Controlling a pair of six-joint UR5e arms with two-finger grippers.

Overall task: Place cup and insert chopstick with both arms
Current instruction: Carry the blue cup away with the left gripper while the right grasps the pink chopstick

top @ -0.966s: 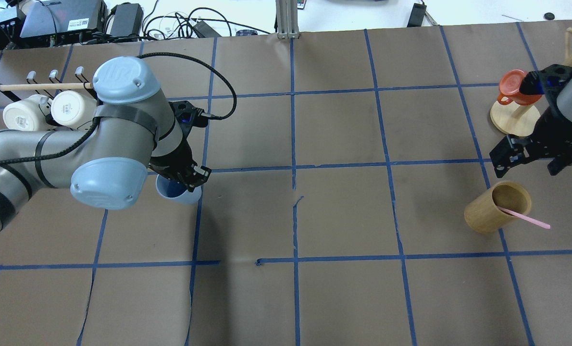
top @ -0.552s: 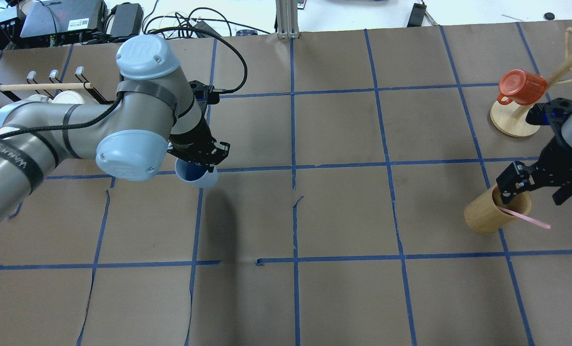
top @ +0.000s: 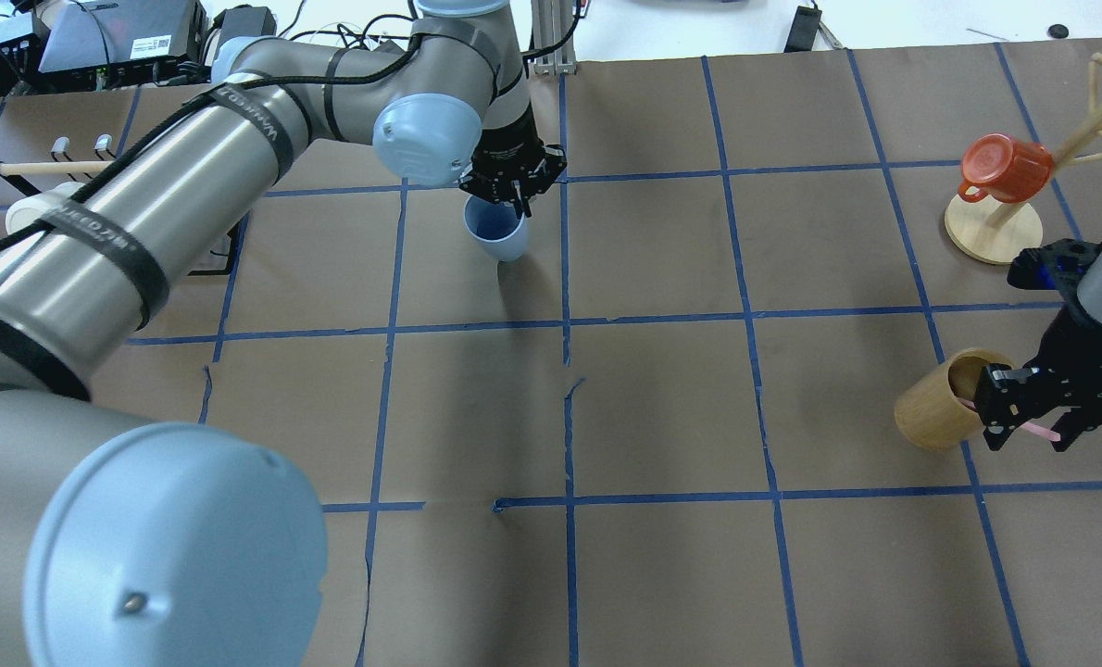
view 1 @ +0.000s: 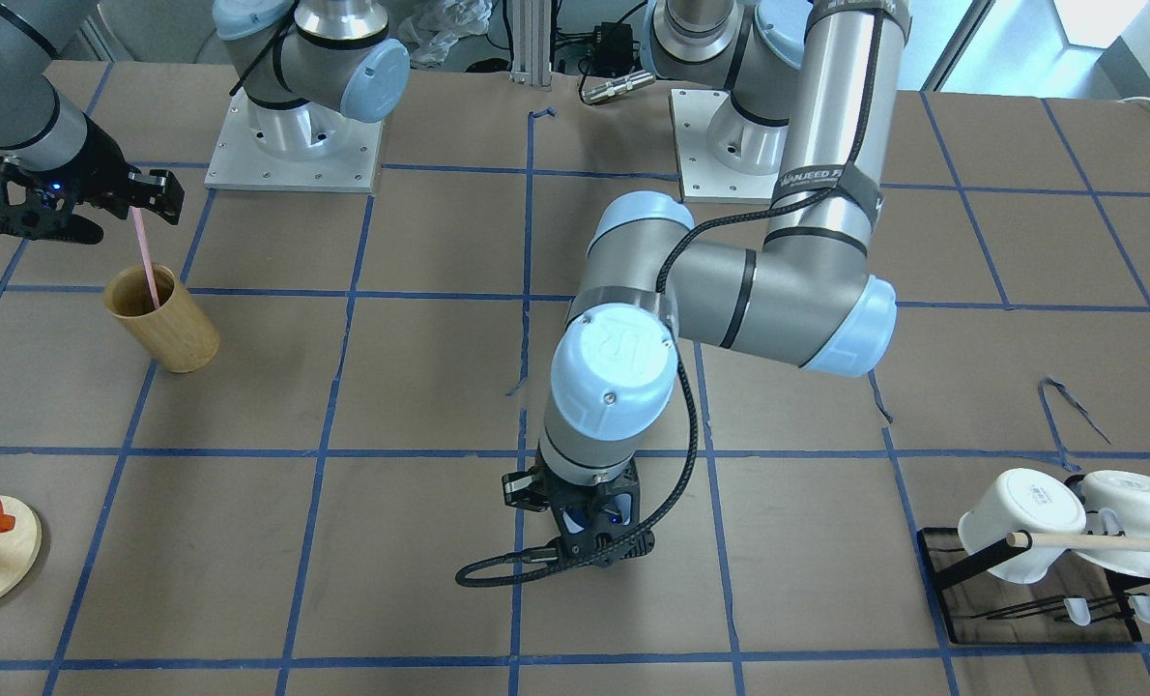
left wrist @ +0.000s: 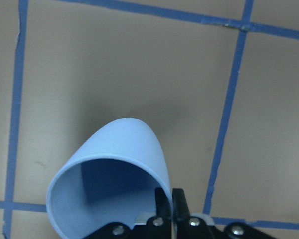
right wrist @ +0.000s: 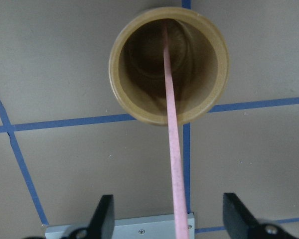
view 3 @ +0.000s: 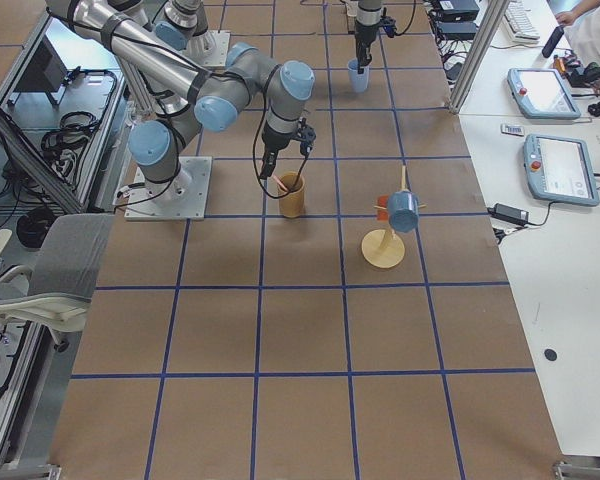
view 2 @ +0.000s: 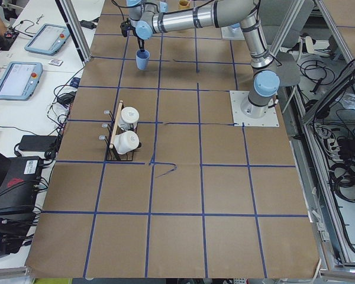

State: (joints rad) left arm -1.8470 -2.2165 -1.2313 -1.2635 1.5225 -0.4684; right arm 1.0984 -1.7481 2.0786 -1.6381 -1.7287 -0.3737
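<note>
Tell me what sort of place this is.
Most likely a robotics lab or data-collection cell: left arm and right arm bolted to a paper-covered table taped into a blue grid, teach pendants on a side bench, loose cables alongside.

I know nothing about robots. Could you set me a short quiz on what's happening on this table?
1. True or false: the left gripper pinches the blue cup by its rim.
2. Where does the pink chopstick's lower end sit? A: inside the wooden holder. B: flat on the table. C: inside the blue cup.
3. Fill in: the right gripper, with a finger either side of the chopstick, is ___ (open or shut).
Key: 1 true; 2 A; 3 open.
</note>
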